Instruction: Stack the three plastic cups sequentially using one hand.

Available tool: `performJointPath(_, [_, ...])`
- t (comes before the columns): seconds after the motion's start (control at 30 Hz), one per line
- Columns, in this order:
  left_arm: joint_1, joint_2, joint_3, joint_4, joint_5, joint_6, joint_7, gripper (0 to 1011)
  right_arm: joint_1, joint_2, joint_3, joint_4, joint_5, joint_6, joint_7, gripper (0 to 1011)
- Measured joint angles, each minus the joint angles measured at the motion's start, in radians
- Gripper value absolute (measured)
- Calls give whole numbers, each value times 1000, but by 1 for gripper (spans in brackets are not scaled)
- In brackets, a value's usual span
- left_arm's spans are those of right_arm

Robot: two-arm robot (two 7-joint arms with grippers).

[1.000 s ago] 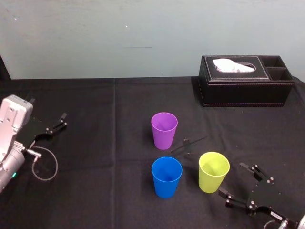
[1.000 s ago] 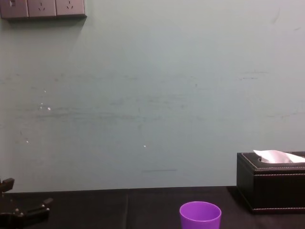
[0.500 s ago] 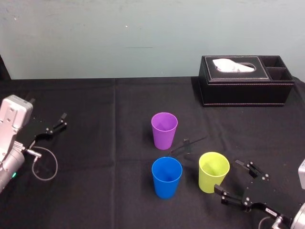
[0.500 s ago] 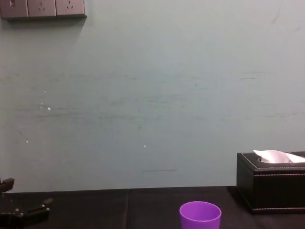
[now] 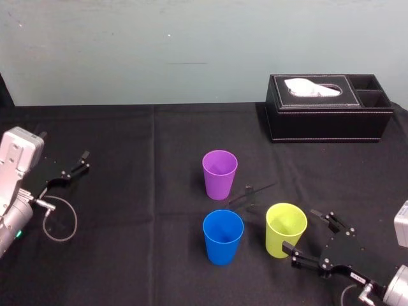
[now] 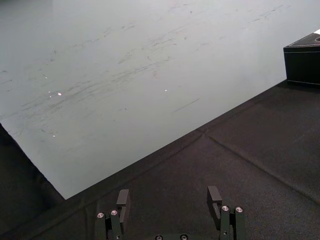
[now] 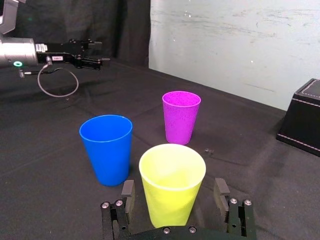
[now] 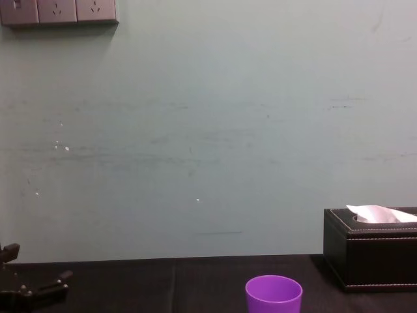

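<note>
In the chest view, you see the purple cup [image 8: 273, 292] only from its rim down a short way; the bottom edge cuts off the rest. The right edge cuts the tissue box [image 8: 368, 257] there and in both wrist views. In the right wrist view, the body of the right gripper [image 7: 174, 183] hides the base of the yellow-green cup [image 7: 172, 170]. The small dark object [image 5: 250, 190] between these two cups is too small to identify. In the left wrist view, the bottom edge cuts off the left gripper [image 6: 168, 194] below its fingers.

Plain purple cup [image 5: 220, 173], blue cup [image 5: 223, 236], yellow-green cup [image 5: 285, 229]; black tablecloth [image 5: 159, 134].
</note>
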Motion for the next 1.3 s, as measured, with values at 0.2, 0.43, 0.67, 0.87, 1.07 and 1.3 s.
performJointPath(0.2, [0, 0, 0, 0, 0, 0, 0, 1010, 25, -11, -10, 13, 4, 17, 10, 1003])
performJointPath(0.43, [0, 0, 0, 0, 0, 0, 0, 1010, 51, -20, -26, 29, 9, 32, 14, 1003])
performJointPath(0.67, [0, 0, 0, 0, 0, 0, 0, 1010, 71, -27, -38, 41, 8, 41, 13, 1003])
performJointPath(0.87, [0, 0, 0, 0, 0, 0, 0, 1010, 91, -35, -57, 52, 4, 48, 13, 1003])
performJointPath(1.07, [0, 0, 0, 0, 0, 0, 0, 1010, 110, -45, -75, 63, -12, 50, 7, 1003])
performJointPath(1.3, [0, 0, 0, 0, 0, 0, 0, 1010, 124, -49, -89, 71, -27, 54, 3, 1003])
